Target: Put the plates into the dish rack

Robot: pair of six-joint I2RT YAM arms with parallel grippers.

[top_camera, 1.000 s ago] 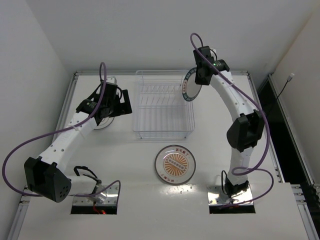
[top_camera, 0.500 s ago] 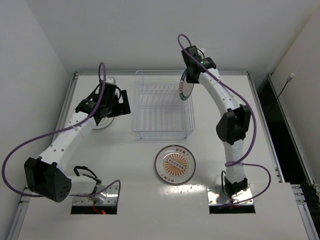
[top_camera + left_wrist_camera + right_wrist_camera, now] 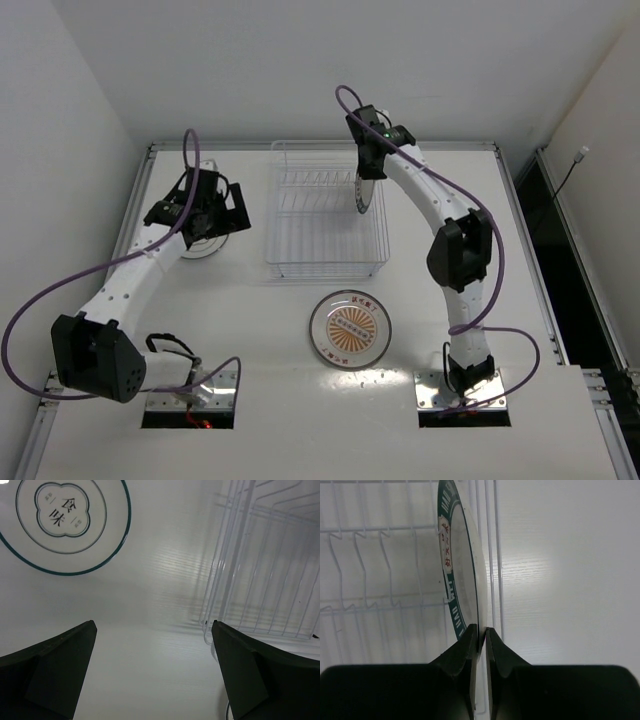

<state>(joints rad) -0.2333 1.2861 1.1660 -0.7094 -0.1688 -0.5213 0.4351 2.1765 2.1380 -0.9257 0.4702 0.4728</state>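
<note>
My right gripper is shut on the edge of a white plate with a dark patterned rim. It holds the plate upright over the right side of the clear dish rack. In the right wrist view the fingertips pinch the plate's rim above the rack's wires. An orange sunburst plate lies flat on the table in front of the rack. My left gripper is open and empty, left of the rack. In the left wrist view the left gripper shows a wide gap.
A white plate with a thin teal ring lies flat on the table under the left arm, and part of it shows in the top view. The rack's near left corner is just right of the left gripper. Walls stand behind the table and on both sides.
My right arm has carried the plate left, from beside the rack's right rim to over the rack, now edge-on. My left gripper has shifted slightly left.
</note>
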